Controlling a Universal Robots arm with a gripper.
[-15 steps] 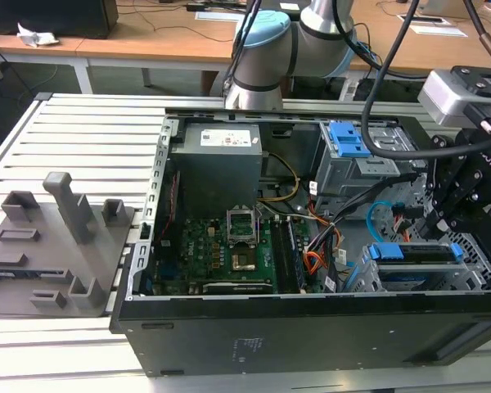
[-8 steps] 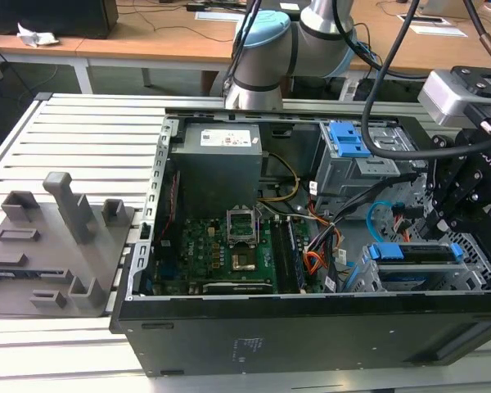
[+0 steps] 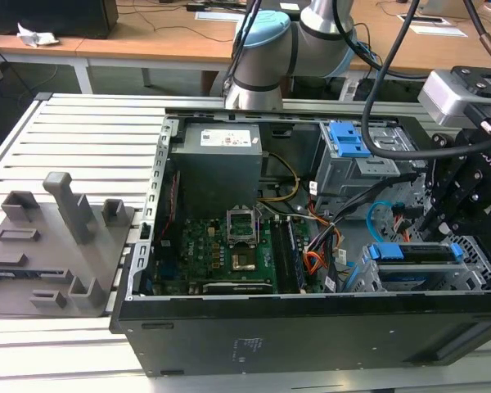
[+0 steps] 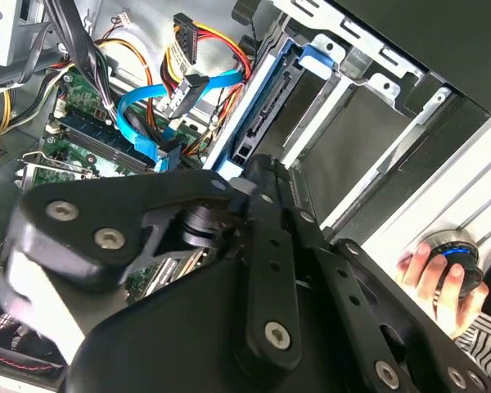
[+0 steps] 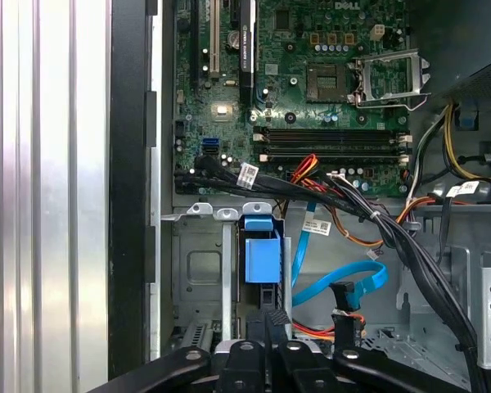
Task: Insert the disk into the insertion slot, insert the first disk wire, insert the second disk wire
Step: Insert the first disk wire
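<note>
Disk [image 5: 262, 258]: standing on edge in its blue frame, sitting down inside the slot [image 5: 200, 270], at the exterior view's right end of the case [image 3: 311, 336].
Slot: low mesh-walled bay, holding the disk between its grey walls.
Claw [image 5: 272, 315]: hanging right over the disk's near end; it is shut.
Wires: blue cable [image 5: 344, 282] lying loose near the slot, its black plug apart from the disk; a red, orange and yellow bundle [image 4: 221, 49] trailing beside it.
Writing: white printed stickers showing on the power supply [image 3: 221, 139] and as tags [image 5: 247, 174] on the black cables.
Cage [image 3: 348, 155]: taller, grey, with a blue latch, sitting farther back in the exterior view.
Hand [image 4: 432, 278]: a person's, resting on a round knob outside the case.
Tabletop [image 3: 82, 131]: slatted metal, carrying the case and a grey fixture [image 3: 57, 246].
</note>
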